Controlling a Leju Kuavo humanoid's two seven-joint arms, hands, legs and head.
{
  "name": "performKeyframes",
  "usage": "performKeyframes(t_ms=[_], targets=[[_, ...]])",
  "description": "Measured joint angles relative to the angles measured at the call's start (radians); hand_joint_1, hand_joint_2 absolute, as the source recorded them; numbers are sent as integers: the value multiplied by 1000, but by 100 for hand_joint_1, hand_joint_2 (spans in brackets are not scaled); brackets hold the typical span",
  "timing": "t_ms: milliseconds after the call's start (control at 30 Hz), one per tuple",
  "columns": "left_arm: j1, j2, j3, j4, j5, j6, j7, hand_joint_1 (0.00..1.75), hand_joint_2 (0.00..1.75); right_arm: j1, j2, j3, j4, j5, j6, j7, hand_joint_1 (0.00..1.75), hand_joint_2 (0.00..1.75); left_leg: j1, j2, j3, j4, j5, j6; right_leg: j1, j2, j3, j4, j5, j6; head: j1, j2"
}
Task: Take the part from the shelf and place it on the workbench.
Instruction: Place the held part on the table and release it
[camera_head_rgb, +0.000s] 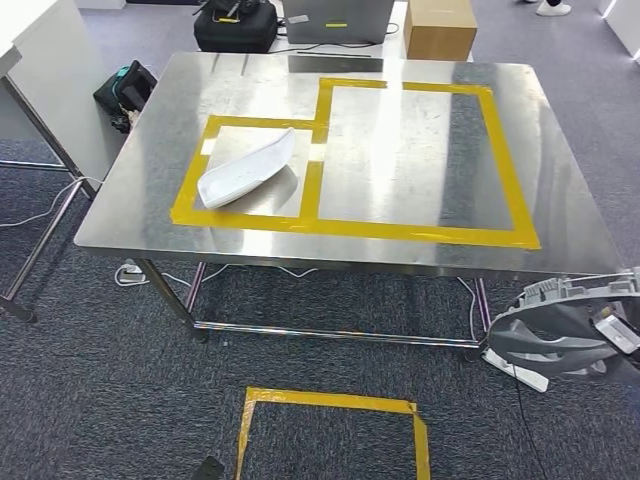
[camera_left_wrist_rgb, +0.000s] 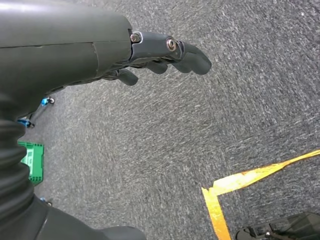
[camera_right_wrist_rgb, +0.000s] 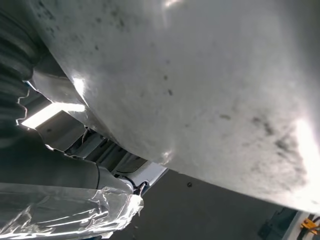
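A grey moulded part (camera_head_rgb: 562, 322) juts in at the lower right of the head view, held up above the floor beside the bench. Its pale underside (camera_right_wrist_rgb: 207, 75) looms close in the right wrist view, where my right hand (camera_right_wrist_rgb: 75, 200), its thumb wrapped in shiny film, grips the part's edge. The steel workbench (camera_head_rgb: 392, 170) stands ahead, marked with two yellow tape rectangles. A white curved part (camera_head_rgb: 245, 170) lies in the smaller left rectangle. My left hand (camera_left_wrist_rgb: 113, 50) hangs over the carpet, fingers stretched out, holding nothing.
A yellow tape square (camera_head_rgb: 332, 410) marks the carpet in front of the bench; its corner (camera_left_wrist_rgb: 241, 182) shows near my left hand. Behind the bench are a black bag (camera_head_rgb: 235, 25) and a cardboard box (camera_head_rgb: 439, 28). A white table (camera_head_rgb: 30, 40) stands left, and a green crate (camera_left_wrist_rgb: 33, 160) sits on the floor.
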Motion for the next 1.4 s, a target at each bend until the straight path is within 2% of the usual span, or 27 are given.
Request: performKeyframes(t_ms=[700,1033,1400], targets=[[-4,1,-2,0,-10,-9,2,0,175,-28,-2,31,0,0,0,0,175,175,0,0,0,0,0,0,0,0,0,0,0,0,0,0],[-6,2,-16,0,-18,-14,7,0,175,-127,-45,31,32,0,0,0,175,175,0,0,0,0,1,1,0,0,0,0,1,1,0,0],[-8,1,-18,0,-18,-16,8,0,175,-185,-90,34,75,0,0,0,175,175,-1,0,0,0,1,1,-1,0,0,0,1,1,0,0]])
